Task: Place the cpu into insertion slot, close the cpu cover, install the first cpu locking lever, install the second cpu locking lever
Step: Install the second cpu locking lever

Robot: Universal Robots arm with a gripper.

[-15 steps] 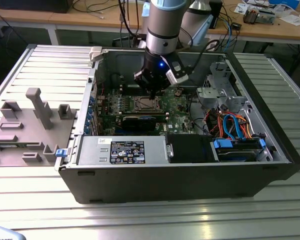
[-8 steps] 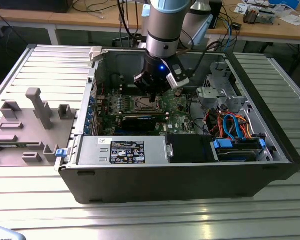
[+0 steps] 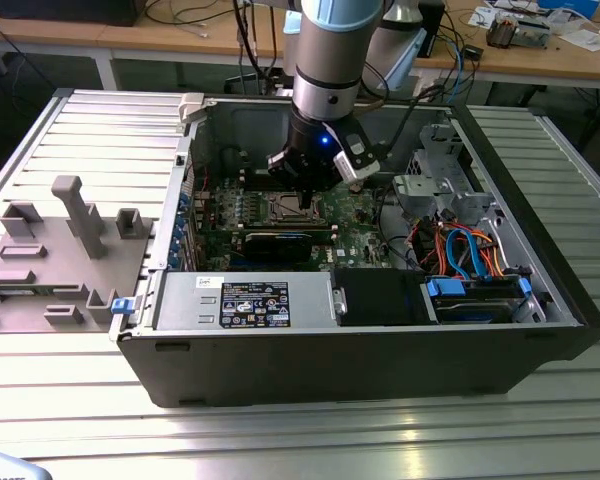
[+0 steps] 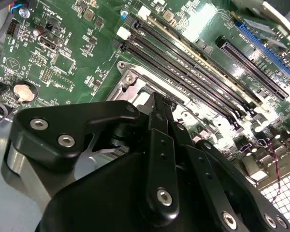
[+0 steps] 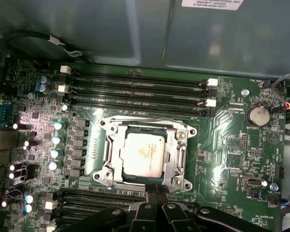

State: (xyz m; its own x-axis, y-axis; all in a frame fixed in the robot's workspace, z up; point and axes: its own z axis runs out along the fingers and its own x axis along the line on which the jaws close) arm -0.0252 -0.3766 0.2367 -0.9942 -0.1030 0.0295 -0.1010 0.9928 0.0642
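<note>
The cpu [image 5: 142, 153], a square chip with a silver-grey top, lies flat in the insertion slot [image 5: 104, 177] on the green motherboard [image 5: 232, 159]. The silver cpu cover [image 5: 178, 145] lies down around it, and the chip shows through its window. In the first wrist view my gripper [image 5: 155, 187] is shut, its black fingertips pressed together at the socket frame's edge with nothing seen between them. The second wrist view has the gripper [image 4: 162, 100] low over the socket's metal frame [image 4: 130, 77]. In the exterior view the gripper [image 3: 305, 203] hangs inside the open computer case above the socket [image 3: 283, 209].
Long black memory slots [image 5: 135, 89] run beside the socket, and a round coin battery [image 5: 257, 114] sits further off on the board. The case holds a power supply [image 3: 245, 300] and a drive cage with cables [image 3: 470, 260]. A grey fixture tray [image 3: 50, 250] lies at the exterior view's left.
</note>
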